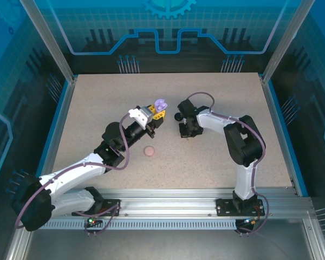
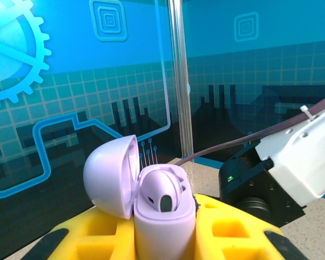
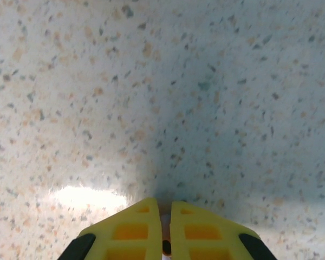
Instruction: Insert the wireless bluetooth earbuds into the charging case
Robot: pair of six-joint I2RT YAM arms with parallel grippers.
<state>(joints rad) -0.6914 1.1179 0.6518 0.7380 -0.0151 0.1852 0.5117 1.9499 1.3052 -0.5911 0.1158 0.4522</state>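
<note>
An open lavender charging case (image 1: pixel 161 103), an earbud (image 2: pixel 162 190) seated inside, is pinched by the left gripper (image 1: pixel 158 111) at centre frame. The right gripper (image 3: pixel 163 216) is pressed together over the speckled table (image 3: pixel 216 97).

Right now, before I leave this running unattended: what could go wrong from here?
1. The left end effector grips the open lavender case above the table, with one earbud seated inside. A bump or tilt might shake it out or swing the lid shut.
2. The right end effector is shut, tips down at the table. Anything pinched there is barely visible, so the grip may be empty or slip on lifting.
</note>
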